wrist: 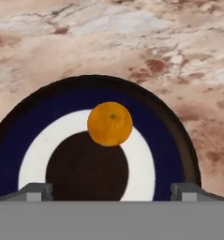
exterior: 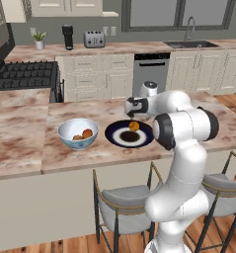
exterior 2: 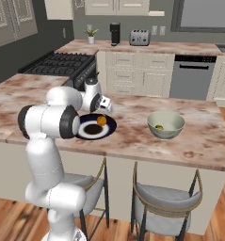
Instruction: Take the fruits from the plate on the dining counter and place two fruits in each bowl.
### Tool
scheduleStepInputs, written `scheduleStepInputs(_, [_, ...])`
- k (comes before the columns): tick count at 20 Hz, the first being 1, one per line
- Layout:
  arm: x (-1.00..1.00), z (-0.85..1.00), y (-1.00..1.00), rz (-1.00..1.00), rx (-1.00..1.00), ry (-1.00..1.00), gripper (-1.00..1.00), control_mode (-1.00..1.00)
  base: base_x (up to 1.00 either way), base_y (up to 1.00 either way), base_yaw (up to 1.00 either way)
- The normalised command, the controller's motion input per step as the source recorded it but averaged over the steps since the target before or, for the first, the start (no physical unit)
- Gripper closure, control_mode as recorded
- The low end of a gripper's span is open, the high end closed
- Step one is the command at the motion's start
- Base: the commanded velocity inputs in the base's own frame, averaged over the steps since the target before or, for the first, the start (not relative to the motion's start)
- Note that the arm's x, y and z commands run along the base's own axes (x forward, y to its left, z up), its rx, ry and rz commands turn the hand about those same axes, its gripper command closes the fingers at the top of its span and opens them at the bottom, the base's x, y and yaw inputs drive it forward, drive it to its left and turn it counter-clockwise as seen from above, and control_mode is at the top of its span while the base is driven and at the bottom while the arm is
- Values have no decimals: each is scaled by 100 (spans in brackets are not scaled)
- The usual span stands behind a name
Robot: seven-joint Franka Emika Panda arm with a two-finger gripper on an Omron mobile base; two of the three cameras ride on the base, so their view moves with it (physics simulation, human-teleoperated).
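We saw the gripper [wrist: 111, 190] released, jaws wide apart, above the plate [wrist: 169, 140] (one orange fruit [wrist: 109, 123] lay on its white ring) on the dining counter [wrist: 132, 37].

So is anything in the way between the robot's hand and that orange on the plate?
No. The open gripper hangs just above the plate, and nothing visible stands between it and the orange.

The white jointed arm [exterior: 181, 163] rose from its base, elbow bent, forearm reaching forward. Its two-finger gripper [wrist: 111, 190] pointed downward, dark fingertips [wrist: 36, 190] spread wide, nothing between them.
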Motion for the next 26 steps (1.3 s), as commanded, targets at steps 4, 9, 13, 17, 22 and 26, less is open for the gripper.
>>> scheduleStepInputs(4, [22, -40, 0, 0, 0, 0, -100, -100, 0, 0, 0])
scheduleStepInputs(9, [23, -42, 0, 0, 0, 0, -100, -100, 0, 0, 0])
scheduleStepInputs(13, [29, -39, 6, 0, 0, 0, -100, -100, 0, 0, 0])
scheduleStepInputs(17, [30, -20, 9, 0, 0, 0, -100, -100, 0, 0, 0])
scheduleStepInputs(22, [8, -16, 0, 0, 0, 0, -100, -100, 0, 0, 0])
scheduleStepInputs(26, [14, -15, 0, 0, 0, 0, -100, -100, 0, 0, 0])
